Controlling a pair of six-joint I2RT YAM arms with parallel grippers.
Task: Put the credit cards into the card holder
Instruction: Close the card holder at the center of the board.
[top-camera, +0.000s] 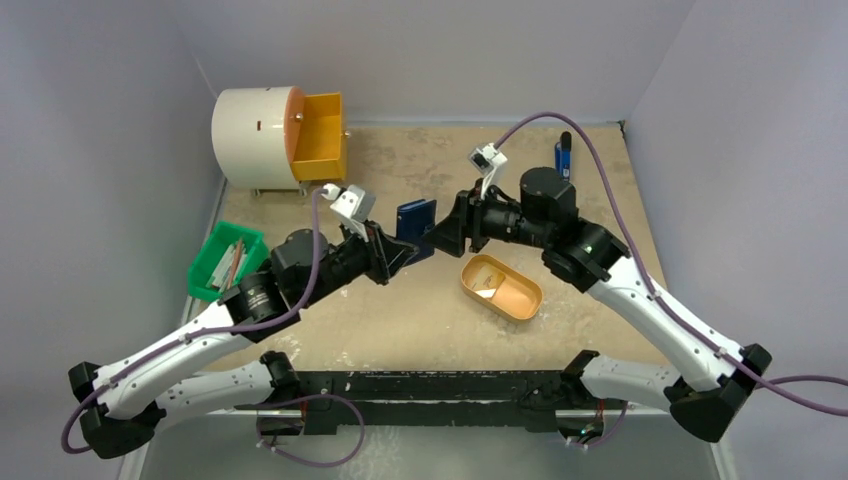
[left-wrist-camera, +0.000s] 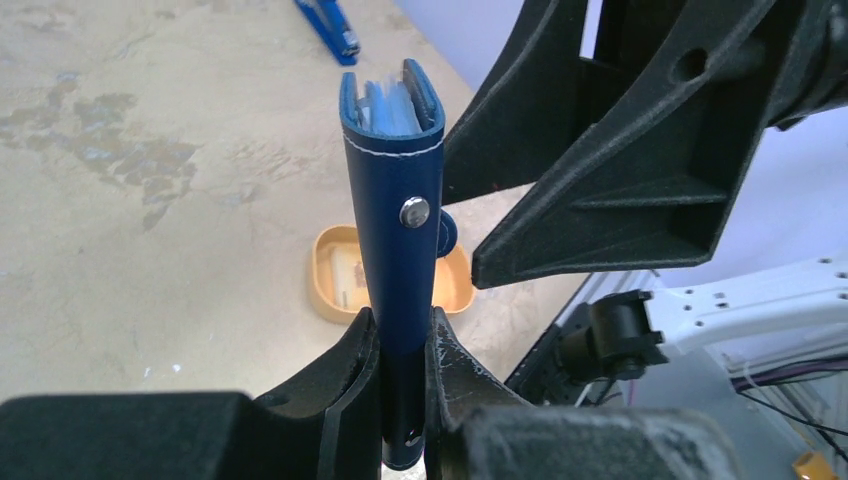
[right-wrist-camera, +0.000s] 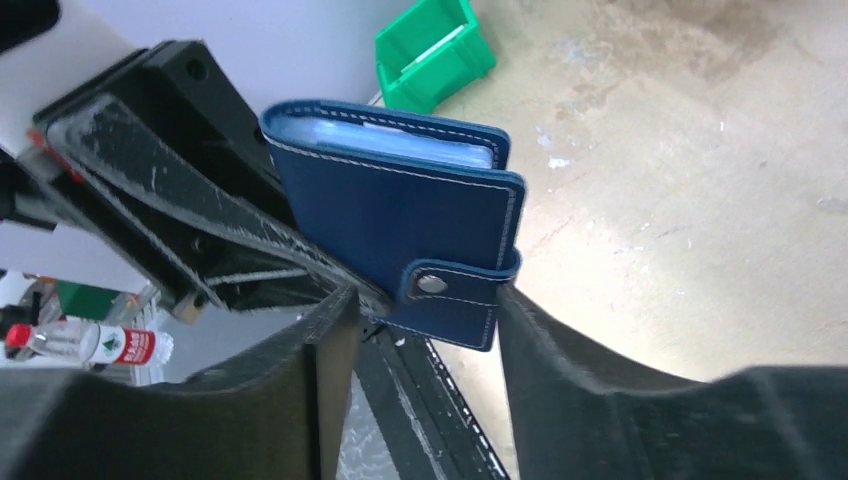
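The navy card holder (left-wrist-camera: 395, 230) stands upright, and my left gripper (left-wrist-camera: 403, 340) is shut on its lower edge. It is folded shut with the snap tab (right-wrist-camera: 432, 284) fastened, and pale blue pockets (left-wrist-camera: 390, 105) show at its top. My right gripper (right-wrist-camera: 425, 310) is open, its fingers either side of the holder's (right-wrist-camera: 400, 220) tab corner. From above, both grippers (top-camera: 412, 248) (top-camera: 440, 238) meet at the holder (top-camera: 415, 218) mid-table. One pale credit card (left-wrist-camera: 350, 275) lies in the orange tray (left-wrist-camera: 322, 290). Whether there are cards inside the holder I cannot make out.
The orange oval tray (top-camera: 520, 305) sits just in front of the grippers. A green bin (top-camera: 210, 268) with sticks is at the left edge, and a white drum with an orange drawer (top-camera: 320, 135) is at the back left. A blue tool (top-camera: 563, 155) lies at the back right.
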